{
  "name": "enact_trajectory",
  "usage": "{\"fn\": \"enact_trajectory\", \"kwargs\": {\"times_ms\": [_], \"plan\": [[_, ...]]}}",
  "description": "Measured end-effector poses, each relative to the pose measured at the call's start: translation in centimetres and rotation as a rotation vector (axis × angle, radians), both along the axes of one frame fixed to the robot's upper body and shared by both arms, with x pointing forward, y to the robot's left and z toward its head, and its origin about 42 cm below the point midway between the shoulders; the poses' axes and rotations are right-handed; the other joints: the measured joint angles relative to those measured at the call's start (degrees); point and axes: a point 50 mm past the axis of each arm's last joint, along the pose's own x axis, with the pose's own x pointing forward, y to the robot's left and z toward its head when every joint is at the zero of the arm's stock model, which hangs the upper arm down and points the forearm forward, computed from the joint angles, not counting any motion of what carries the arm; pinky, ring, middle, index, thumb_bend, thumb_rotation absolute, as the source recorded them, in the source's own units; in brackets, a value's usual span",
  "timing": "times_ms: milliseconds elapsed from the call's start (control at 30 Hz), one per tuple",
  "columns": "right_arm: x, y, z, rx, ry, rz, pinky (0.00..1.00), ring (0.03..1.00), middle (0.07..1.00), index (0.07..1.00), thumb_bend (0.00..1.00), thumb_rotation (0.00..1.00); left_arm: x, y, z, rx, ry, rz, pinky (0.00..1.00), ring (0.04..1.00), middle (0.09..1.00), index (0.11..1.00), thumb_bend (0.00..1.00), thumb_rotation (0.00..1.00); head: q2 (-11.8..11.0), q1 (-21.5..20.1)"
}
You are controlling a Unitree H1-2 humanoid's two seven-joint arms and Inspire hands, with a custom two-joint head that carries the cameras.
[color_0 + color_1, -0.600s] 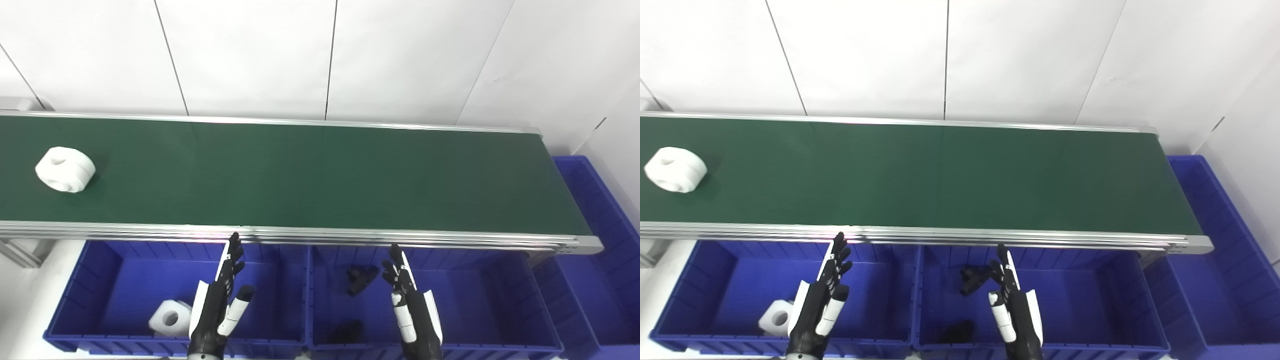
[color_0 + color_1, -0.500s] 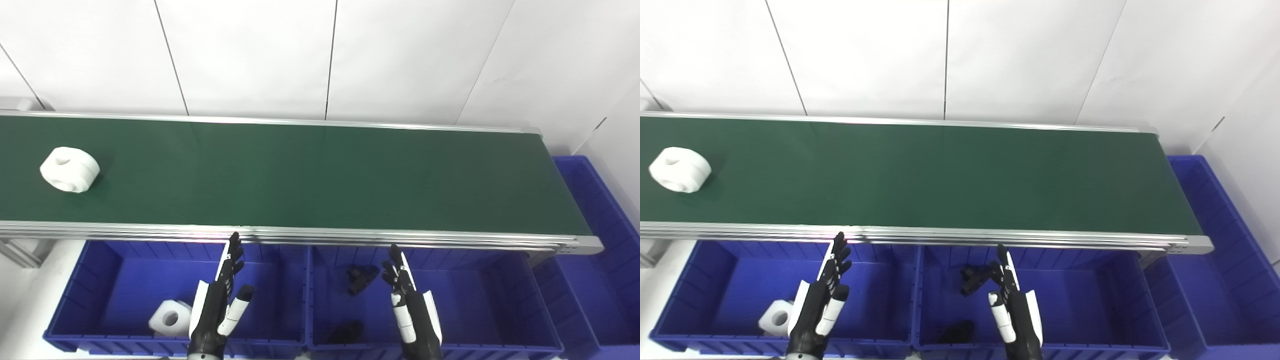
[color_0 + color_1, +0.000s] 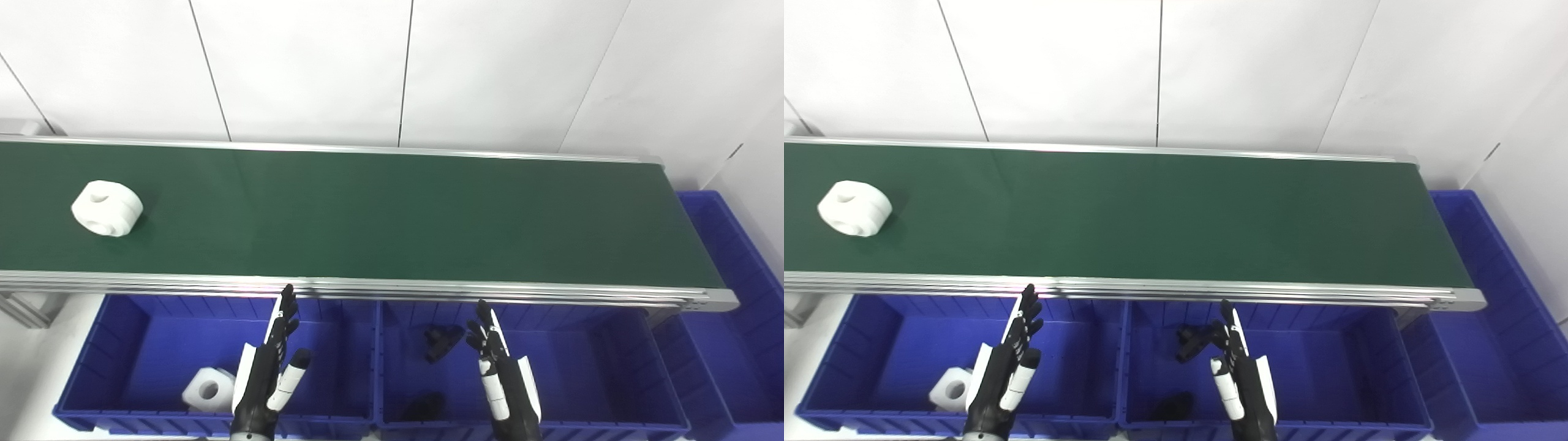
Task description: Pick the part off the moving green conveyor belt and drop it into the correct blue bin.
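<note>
More of the far-right bin is shown in the right eye view than in the left. The part, a white rounded block with a hole, is seen on the belt near its left end. The left hand and right hand are held upright over the bins, fingers spread apart, nothing held.

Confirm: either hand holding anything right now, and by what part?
Nothing held. Left hand and right hand are both open over the blue bins, fingers apart. The white part rides untouched on the green belt.
</note>
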Motion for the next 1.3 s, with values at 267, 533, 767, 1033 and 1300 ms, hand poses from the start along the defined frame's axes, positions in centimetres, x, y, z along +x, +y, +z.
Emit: {"fn": "enact_trajectory", "kwargs": {"times_ms": [267, 533, 767, 1033, 1300], "plan": [[-0.02, -0.10, -0.13, -0.011, 0.003, 0.005, 0.89, 0.942, 0.995, 1.000, 0.88, 1.00, 0.01, -0.03, 0.00, 0.000, 0.000, -0.001, 0.94, 0.983, 1.000, 1.000, 0.84, 0.97, 0.0, 0.1], [-0.02, -0.11, -0.13, -0.013, 0.002, 0.006, 0.90, 0.944, 0.997, 1.000, 0.87, 1.00, 0.01, -0.09, 0.01, -0.001, 0.000, -0.003, 0.93, 0.983, 1.000, 1.000, 0.83, 0.98, -0.1, 0.0], [-0.01, -0.09, -0.15, -0.013, 0.001, 0.008, 0.89, 0.944, 0.998, 1.000, 0.86, 1.00, 0.01, -0.12, 0.01, -0.001, 0.000, -0.004, 0.93, 0.984, 1.000, 1.000, 0.83, 0.97, -0.2, 0.1], [-0.11, -0.14, -0.52, -0.016, 0.014, 0.014, 0.89, 0.945, 1.000, 1.000, 0.87, 1.00, 0.00, -0.15, -0.01, -0.002, 0.000, -0.005, 0.93, 0.982, 1.000, 1.000, 0.82, 0.97, -0.3, 0.3], [-0.12, -0.22, -0.54, -0.019, 0.014, 0.017, 0.88, 0.942, 1.000, 1.000, 0.88, 1.00, -0.01, -0.17, -0.03, -0.002, 0.001, -0.006, 0.92, 0.980, 1.000, 1.000, 0.82, 0.97, -0.3, 0.4]]}}
